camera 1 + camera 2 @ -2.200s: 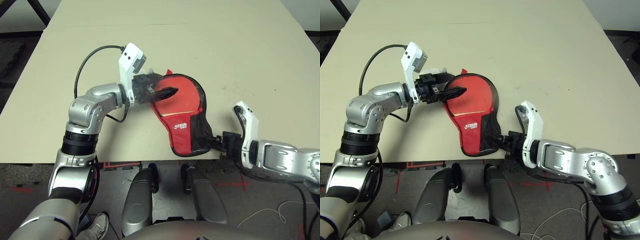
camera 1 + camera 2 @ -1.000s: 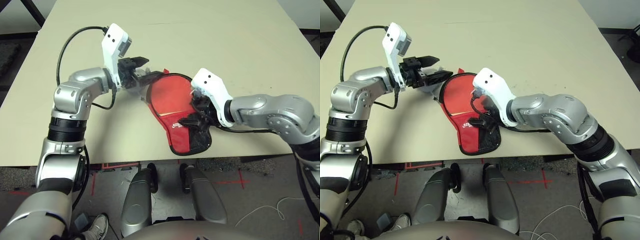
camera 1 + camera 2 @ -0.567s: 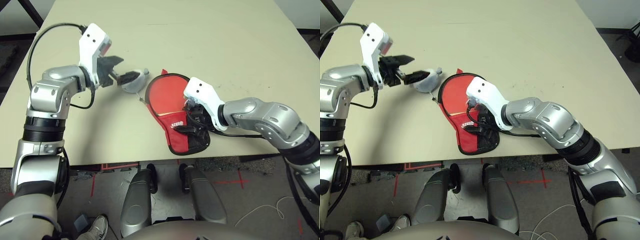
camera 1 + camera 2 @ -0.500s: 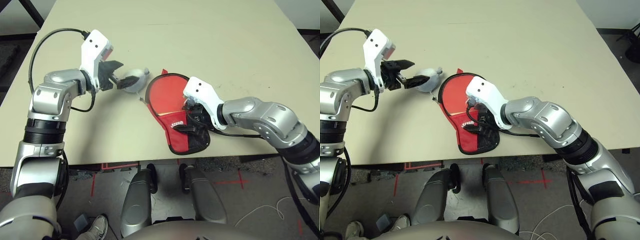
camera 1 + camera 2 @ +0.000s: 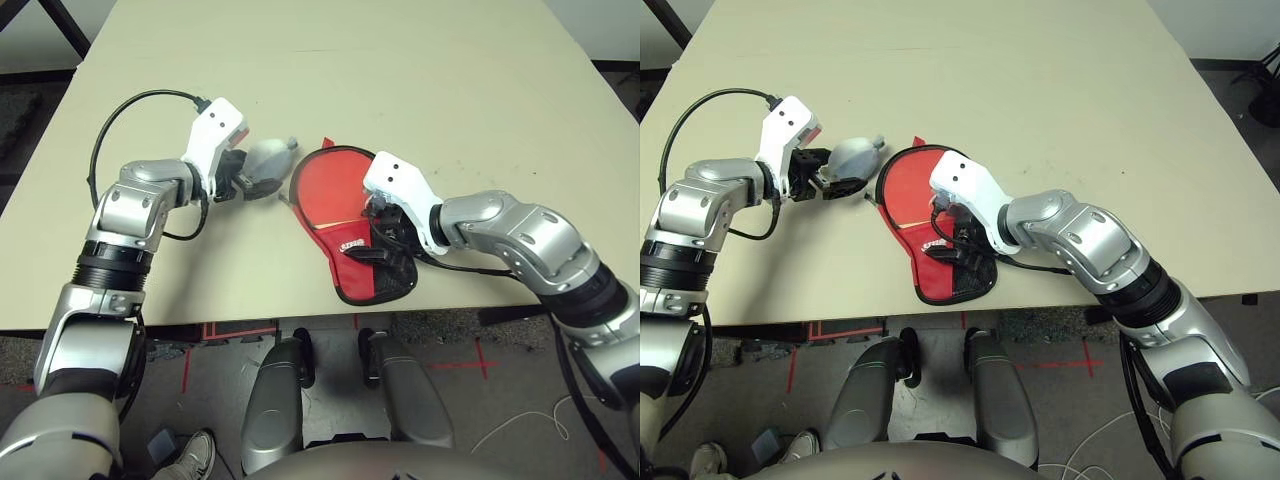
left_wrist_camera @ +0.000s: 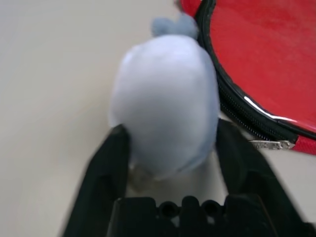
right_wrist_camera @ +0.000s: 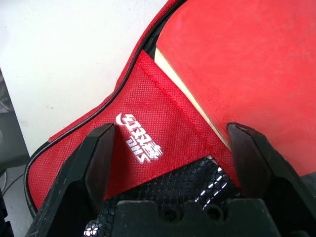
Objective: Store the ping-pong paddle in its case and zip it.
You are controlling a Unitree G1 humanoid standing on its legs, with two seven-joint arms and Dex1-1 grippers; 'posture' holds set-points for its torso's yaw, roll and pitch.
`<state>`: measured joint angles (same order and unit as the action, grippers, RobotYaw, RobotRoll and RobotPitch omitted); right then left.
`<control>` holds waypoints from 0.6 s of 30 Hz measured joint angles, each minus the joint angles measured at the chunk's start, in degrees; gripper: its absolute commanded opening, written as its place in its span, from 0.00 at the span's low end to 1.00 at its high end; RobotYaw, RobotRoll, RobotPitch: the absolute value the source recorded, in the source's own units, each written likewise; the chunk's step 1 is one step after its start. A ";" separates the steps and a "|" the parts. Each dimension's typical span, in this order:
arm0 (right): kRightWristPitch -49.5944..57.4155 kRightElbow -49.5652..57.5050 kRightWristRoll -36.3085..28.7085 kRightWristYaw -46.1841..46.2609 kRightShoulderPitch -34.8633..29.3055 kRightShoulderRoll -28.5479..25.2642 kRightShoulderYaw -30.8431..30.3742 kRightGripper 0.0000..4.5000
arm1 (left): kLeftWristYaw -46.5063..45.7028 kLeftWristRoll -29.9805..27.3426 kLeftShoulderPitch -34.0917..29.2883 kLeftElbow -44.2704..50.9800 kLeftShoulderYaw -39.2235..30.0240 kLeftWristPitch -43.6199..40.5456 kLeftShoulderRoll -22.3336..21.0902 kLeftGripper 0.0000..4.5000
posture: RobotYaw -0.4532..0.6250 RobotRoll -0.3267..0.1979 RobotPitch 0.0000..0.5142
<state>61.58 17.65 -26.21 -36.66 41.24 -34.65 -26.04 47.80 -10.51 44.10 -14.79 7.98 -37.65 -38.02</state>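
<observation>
Red paddle-shaped fabric case (image 5: 350,230), near worktop's front edge: soft, light, probably shifts easily; pinch zipper pull; right gripper (image 7: 170,148) spread over logo.

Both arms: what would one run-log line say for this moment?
left gripper: around grey pouch beside case | right gripper: open over case | paddle: in unzipped case | table

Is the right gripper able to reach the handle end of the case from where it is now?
Probably yes. The right gripper hangs open right over the case's handle end, with the white logo and mesh pocket between its fingers. Nothing lies between them. The left gripper is off to the side, around the grey pouch.
</observation>
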 measured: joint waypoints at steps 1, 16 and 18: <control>0.00 -0.01 0.39 -0.21 -0.04 0.12 0.03 1.00 | 0.21 0.34 0.22 -0.21 0.05 0.16 0.06 0.37 | 0.46 0.62 0.51; -0.23 -1.98 4.26 -2.18 -0.59 1.46 1.02 1.00 | -3.54 9.78 12.21 -25.07 2.21 18.69 8.98 0.03 | 0.48 0.62 0.52; -0.35 -2.39 5.04 -2.23 -0.67 1.76 1.17 1.00 | -6.31 11.84 16.09 -32.41 2.57 23.96 11.66 0.03 | 0.49 0.62 0.53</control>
<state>61.23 15.25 -21.17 -38.88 40.56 -32.89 -24.87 41.50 1.33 60.20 -47.20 10.54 -13.69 -26.35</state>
